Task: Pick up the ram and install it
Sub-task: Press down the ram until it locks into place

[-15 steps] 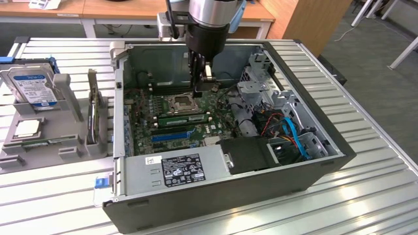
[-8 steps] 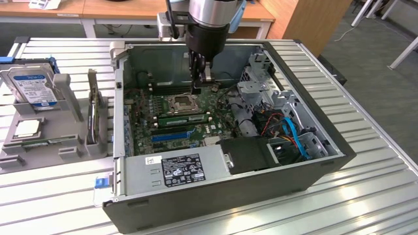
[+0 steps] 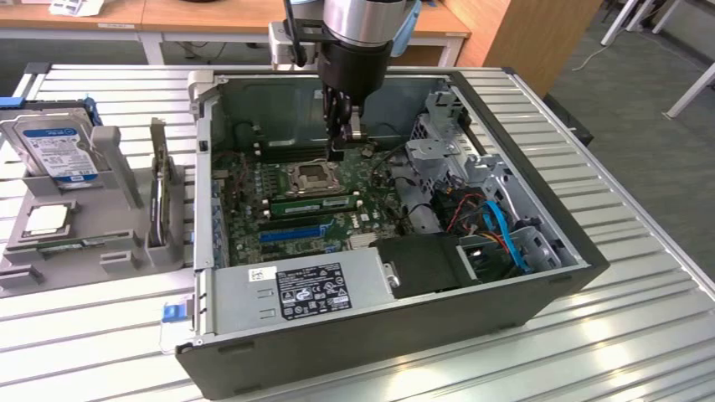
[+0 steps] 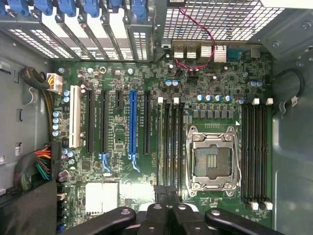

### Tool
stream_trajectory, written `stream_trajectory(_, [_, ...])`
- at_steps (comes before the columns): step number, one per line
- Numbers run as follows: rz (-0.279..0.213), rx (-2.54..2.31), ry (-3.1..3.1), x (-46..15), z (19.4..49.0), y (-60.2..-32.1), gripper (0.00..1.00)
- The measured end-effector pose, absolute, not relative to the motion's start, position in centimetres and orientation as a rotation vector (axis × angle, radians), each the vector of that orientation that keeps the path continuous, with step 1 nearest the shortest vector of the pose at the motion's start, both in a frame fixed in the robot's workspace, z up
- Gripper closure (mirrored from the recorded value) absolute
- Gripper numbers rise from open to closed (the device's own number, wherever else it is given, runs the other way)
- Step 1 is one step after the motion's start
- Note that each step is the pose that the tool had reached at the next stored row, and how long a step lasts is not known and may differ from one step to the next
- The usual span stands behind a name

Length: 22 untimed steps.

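Now black gripper pinched closed over green mobo, 1 thin ram slotted nr square metal CPU socket.

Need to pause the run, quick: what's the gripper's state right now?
Gripper: closed, down inside the computer case; whether it holds anything cannot be told.

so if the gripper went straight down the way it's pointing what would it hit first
Probably the memory slots beside the CPU socket, near the green ram seated there; the shut gripper hangs over their end, but depth is unclear.
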State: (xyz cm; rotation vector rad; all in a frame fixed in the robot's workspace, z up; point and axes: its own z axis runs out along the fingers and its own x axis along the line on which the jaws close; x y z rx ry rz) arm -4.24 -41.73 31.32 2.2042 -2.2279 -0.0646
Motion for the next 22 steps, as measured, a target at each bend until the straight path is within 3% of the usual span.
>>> stream_trajectory(22, [-0.065, 2.204, -2.228, -1.1, 31.3, -41.7, 0.90])
